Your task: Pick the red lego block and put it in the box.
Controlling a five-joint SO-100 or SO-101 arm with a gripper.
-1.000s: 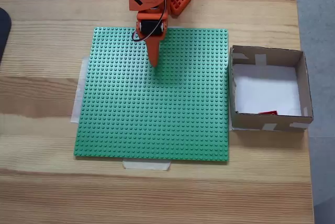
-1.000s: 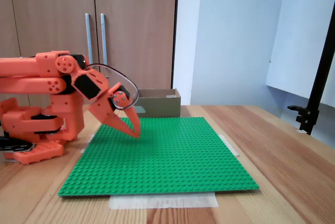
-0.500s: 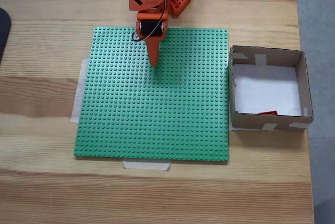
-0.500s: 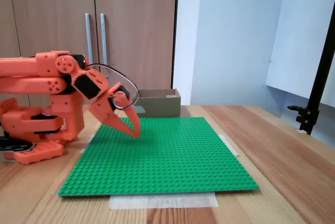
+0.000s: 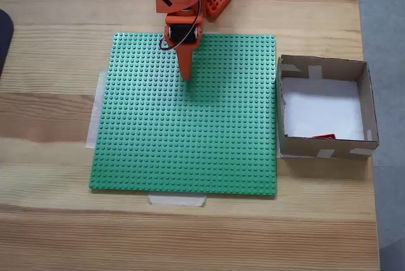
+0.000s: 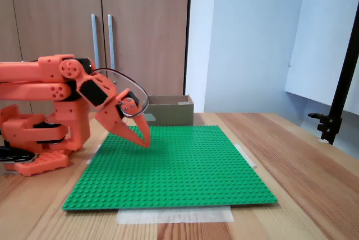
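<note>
Since the block (image 5: 324,137) lay inside the box (image 5: 323,66), tucked against the wall nearest the camera in the fixed view from above, I judged the job done. Just a red sliver of it showed over that wall. I had the arm folded back over the far edge of the baseplate (image 5: 190,151), well apart from the box, probably so that it would block nothing. The gripper (image 5: 186,76) pointed down at the studs, with its tips low over the baseplate in the fixed view from the side (image 6: 145,142). Its jaws looked drawn together to a narrow point with nothing between them. The baseplate was taped to the table (image 5: 57,43), presumably to stop it sliding.
</note>
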